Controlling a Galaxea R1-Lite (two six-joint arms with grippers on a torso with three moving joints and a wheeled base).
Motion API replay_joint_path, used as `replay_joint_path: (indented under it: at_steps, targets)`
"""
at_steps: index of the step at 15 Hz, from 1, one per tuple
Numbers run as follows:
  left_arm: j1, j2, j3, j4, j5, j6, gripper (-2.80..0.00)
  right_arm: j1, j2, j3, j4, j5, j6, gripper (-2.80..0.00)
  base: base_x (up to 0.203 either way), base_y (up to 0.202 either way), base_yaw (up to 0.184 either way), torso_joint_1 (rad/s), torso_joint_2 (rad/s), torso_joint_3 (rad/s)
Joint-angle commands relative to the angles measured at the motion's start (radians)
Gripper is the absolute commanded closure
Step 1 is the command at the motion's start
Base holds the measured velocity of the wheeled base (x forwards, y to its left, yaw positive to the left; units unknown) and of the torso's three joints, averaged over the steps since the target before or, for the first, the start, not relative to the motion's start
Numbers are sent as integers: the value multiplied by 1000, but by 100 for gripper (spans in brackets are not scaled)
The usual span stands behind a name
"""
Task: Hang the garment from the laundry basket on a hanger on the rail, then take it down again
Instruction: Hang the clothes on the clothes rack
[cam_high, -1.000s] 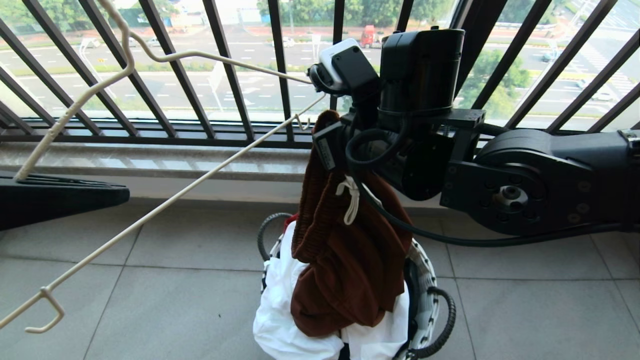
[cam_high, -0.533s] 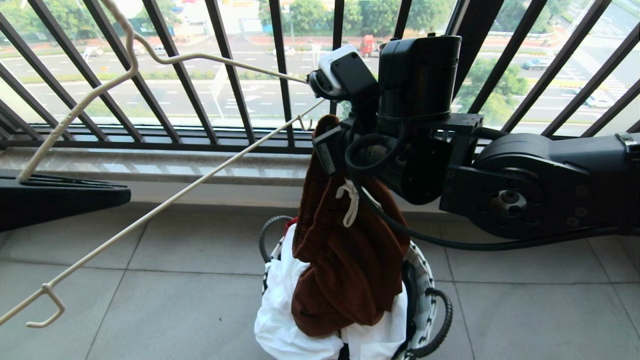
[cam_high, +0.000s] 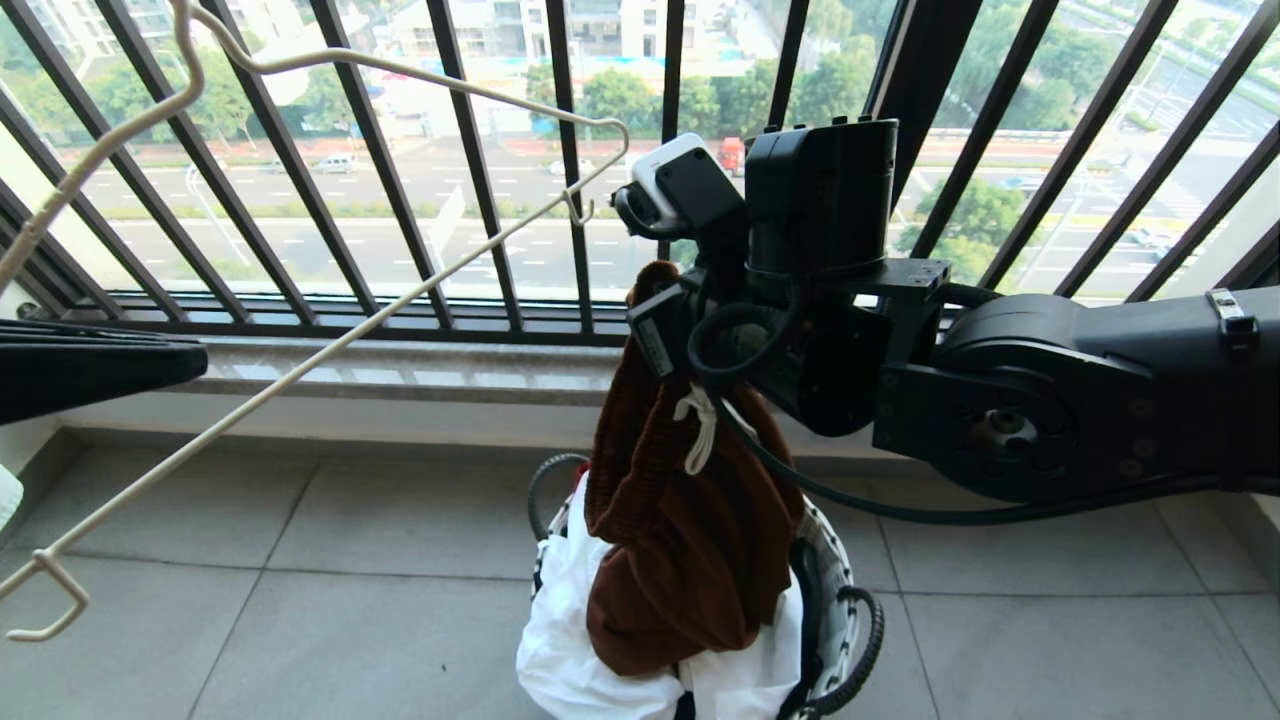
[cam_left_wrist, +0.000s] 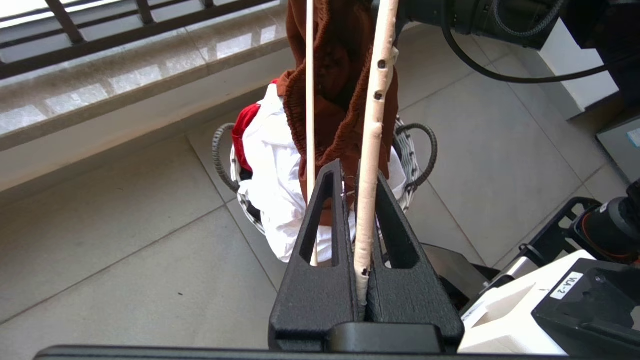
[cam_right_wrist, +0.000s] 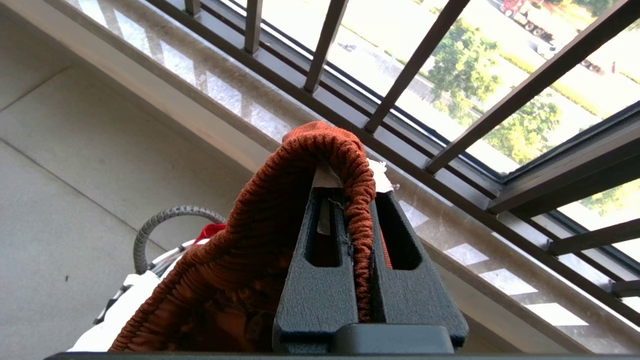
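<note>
Head view: right gripper clamped on garment waistband, lifted above laundry basket; left gripper pinching hanger. Threading, hanging on rail, taking down all left.

Rust-brown shorts with gathered waistband and white drawstring hang bunched, hem reaching the small round laundry basket on the tiled floor, while the thin cream-white hanger is held tilted, its notch hooks visible at both ends.
</note>
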Motion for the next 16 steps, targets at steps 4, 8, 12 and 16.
replay_joint_path:
  at_steps: [4,8,12,16]
  targets:
    - [0,-11,-12,3,33,0,0,-21,-1,45,-46,-6,-5,0,0,0,0,-1,3,203]
    - [0,-10,-10,3,33,0,0,-33,-5,70,-61,-6,-5,0,0,0,0,-3,1,200]
    - [-1,-7,-10,3,34,0,0,-35,4,77,-63,-4,-4,0,0,0,0,3,2,207]
    - [-1,-7,-7,3,33,2,0,-37,8,90,-91,-4,-5,0,0,0,0,6,1,202]
